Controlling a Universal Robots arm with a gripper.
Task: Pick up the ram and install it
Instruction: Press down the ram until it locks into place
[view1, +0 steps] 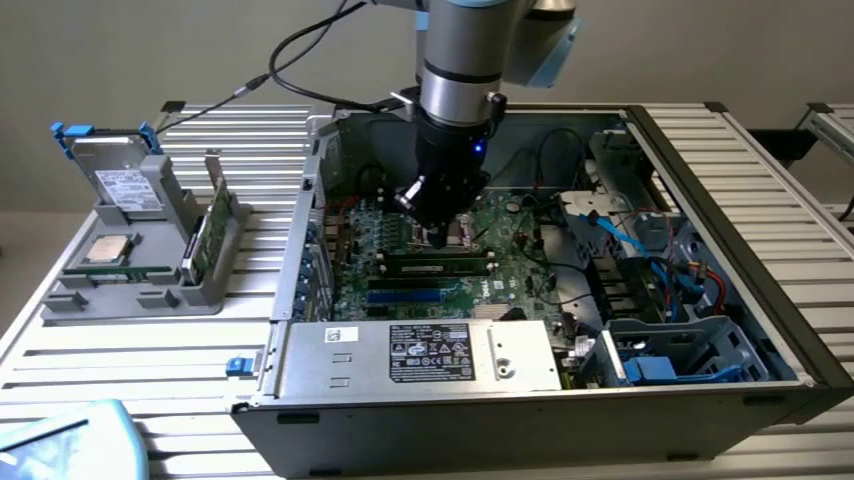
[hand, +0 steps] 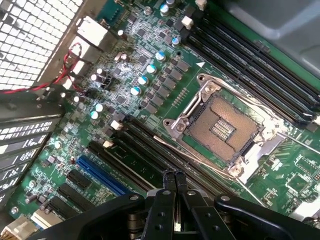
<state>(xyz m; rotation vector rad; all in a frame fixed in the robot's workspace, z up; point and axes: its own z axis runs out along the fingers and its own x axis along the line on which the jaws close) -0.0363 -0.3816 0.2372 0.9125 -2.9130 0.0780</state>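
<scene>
Arm down inside open PC case, fingers together, ram seated in a slot on the board.

Exterior view: ribbed metal table (view1: 134, 360) against a plain grey wall; open computer case (view1: 747, 300) lies on it, power supply (view1: 427, 355) at the near side, blue and red cables toward the exterior view's right. Grey parts holder (view1: 134, 270) sits on the exterior view's left, a green board stick (view1: 214, 225) upright in it, silver processor chip (view1: 110, 250) flat on it. Gripper (view1: 438, 232) low over the motherboard (view1: 400, 270), just above the ram (view1: 430, 266), which stands on edge in a slot; contact cannot be told.
Wrist view: black fingers (hand: 167, 187) pressed together, nothing between them, above the long black memory slots (hand: 150, 155); empty CPU socket (hand: 225, 127) beside, blue slot (hand: 100, 175) near.
</scene>
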